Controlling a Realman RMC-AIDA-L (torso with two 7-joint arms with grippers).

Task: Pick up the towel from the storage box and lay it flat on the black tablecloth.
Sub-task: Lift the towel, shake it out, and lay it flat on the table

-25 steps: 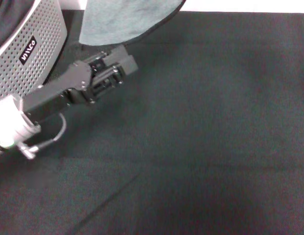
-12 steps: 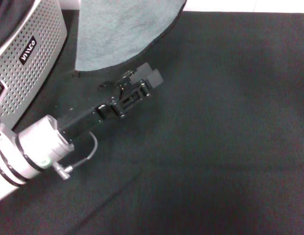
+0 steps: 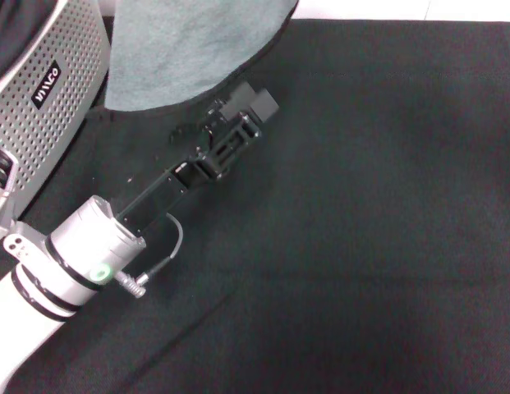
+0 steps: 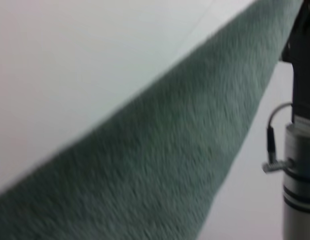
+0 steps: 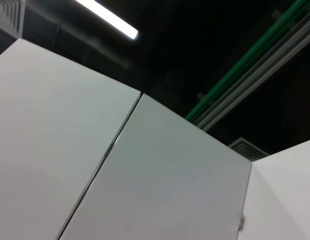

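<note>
The towel [image 3: 185,49] hangs from above the head view's top edge, grey-green side showing, its black-trimmed lower edge well above the black tablecloth [image 3: 369,213]. It crosses the left wrist view [image 4: 159,165] diagonally. My left gripper [image 3: 251,100] reaches out from the lower left, open and empty, right beside the towel's lower right edge. The right arm's silver wrist [image 4: 297,175] with a cable shows next to the towel's upper part in the left wrist view; its gripper is mostly cut off. The storage box [image 3: 41,90] stands at the far left.
A white strip [image 3: 402,8] runs beyond the cloth's far edge. The right wrist view shows only white panels and a dark ceiling [image 5: 219,60]. The cloth stretches wide to the right and front of the left arm.
My left arm has swung out from beside the box, forward and right, bringing its gripper up to the towel's lower right edge. The hanging towel has drifted a little to the left.
</note>
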